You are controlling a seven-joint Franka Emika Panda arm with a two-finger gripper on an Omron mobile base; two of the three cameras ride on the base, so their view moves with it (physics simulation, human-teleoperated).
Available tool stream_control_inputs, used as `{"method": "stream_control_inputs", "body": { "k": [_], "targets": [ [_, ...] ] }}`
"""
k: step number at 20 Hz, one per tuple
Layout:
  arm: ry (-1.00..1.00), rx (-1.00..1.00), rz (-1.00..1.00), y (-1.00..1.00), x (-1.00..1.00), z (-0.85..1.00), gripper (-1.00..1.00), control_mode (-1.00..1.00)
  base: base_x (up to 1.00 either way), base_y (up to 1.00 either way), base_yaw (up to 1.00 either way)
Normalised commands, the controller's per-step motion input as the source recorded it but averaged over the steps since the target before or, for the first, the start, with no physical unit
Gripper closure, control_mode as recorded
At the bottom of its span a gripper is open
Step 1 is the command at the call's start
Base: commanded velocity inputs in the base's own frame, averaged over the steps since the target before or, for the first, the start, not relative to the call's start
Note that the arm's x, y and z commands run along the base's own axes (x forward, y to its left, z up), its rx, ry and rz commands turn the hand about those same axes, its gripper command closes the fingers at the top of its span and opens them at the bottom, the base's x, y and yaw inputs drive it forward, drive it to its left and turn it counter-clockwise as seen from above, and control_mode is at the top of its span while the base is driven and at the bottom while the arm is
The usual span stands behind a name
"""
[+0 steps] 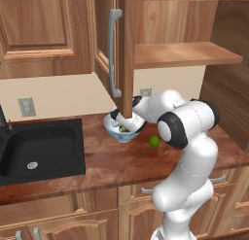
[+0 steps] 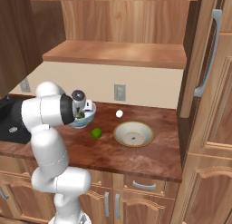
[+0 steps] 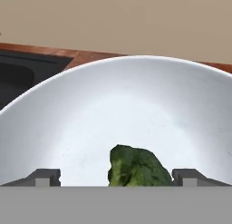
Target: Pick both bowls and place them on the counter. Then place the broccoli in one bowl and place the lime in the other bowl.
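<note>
Broccoli (image 3: 138, 168) sits inside the white bowl (image 3: 136, 109) on the counter (image 2: 136, 155), with the gripper (image 3: 116, 177) just above it, jaws wide apart and clear of the floret. Both bowls are down, the beige bowl (image 2: 133, 134) to the white bowl's right. What seems left is the lime (image 2: 96, 133), lying on the counter between them.

White Franka arm (image 1: 187, 151) bent forward and down, elbow raised, gripper (image 3: 116, 175) low, jaws stood wide apart, gripping nothing.
</note>
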Motion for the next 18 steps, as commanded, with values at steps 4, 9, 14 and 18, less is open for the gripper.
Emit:
{"method": "stream_control_inputs", "body": {
  "k": [4, 9, 14, 18],
  "targets": [
    [0.0, 0.0, 0.0, 0.01, 0.0, 0.31, -1.0, -1.0, 0.0, 0.0, 0.0],
    [0.0, 0.01, 0.0, -0.06, -0.13, 0.31, -1.0, -1.0, 0.0, 0.0, 0.0],
    [0.0, 0.02, 0.0, -0.1, -0.17, 0.42, -1.0, -1.0, 0.0, 0.0, 0.0],
    [0.0, 0.03, -0.01, -0.18, -0.29, 0.4, -1.0, -1.0, 0.0, 0.0, 0.0]
  ]
}}
